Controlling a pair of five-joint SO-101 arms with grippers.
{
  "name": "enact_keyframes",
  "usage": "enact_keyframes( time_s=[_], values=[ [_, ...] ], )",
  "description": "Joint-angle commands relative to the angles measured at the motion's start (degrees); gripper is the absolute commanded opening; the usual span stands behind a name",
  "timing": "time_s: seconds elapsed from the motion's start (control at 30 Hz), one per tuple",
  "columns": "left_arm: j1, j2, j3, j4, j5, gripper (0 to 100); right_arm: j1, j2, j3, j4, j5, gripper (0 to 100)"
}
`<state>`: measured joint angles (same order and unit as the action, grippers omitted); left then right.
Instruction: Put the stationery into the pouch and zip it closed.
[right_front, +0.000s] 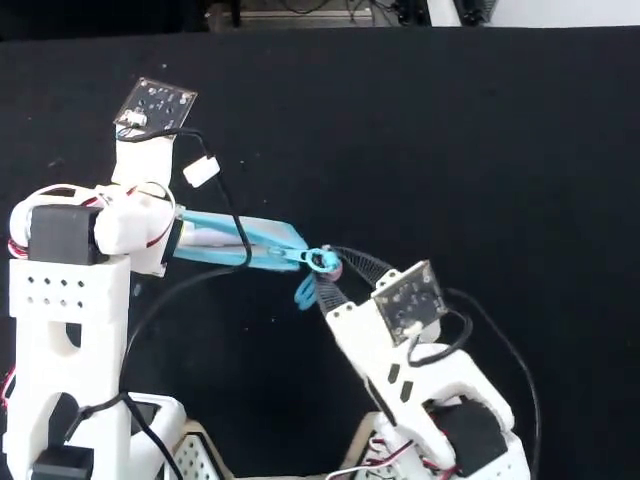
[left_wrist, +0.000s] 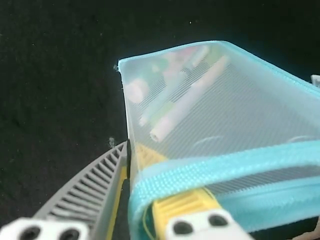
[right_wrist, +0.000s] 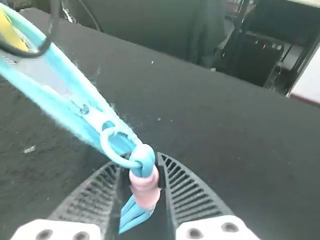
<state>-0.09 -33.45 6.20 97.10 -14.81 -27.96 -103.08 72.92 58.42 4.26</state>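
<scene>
A translucent pouch with turquoise edging hangs stretched between my two arms well above the black table. The left gripper is shut on the pouch's left end. In the left wrist view the pouch holds pens and markers behind its mesh, and my left gripper clamps its zip edge. My right gripper is shut on the zipper pull, a pink bead with a turquoise tassel. The pull's ring sits at the pouch's right end.
Black cloth covers the table. A black cable with a white connector crosses over the pouch. Both arm bases stand at the front edge. Dark equipment stands beyond the table's far edge.
</scene>
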Motion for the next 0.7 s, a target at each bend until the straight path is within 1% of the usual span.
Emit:
enact_keyframes(
  time_s=[0.0,0.1,0.2,0.27,0.47,0.67],
  values=[
    [0.75,0.18,-0.4,-0.97,0.44,3,1.32,-6.02,-4.44,0.09,1.67,1.1],
    [0.75,0.18,-0.4,-0.97,0.44,3,-0.62,-6.2,-3.82,0.44,1.67,2.1],
    [0.75,0.18,-0.4,-0.97,0.44,3,-4.66,-6.11,-1.01,0.53,1.58,11.3],
    [0.75,0.18,-0.4,-0.88,0.44,3,-6.51,-6.02,0.92,-0.09,1.58,15.2],
    [0.75,0.18,-0.04,-0.53,0.44,3,-6.95,-6.37,4.09,-8.09,1.67,13.6],
    [0.75,0.18,-0.04,-0.53,0.44,3,-6.95,-6.37,6.99,-9.32,1.76,13.6]
  ],
)
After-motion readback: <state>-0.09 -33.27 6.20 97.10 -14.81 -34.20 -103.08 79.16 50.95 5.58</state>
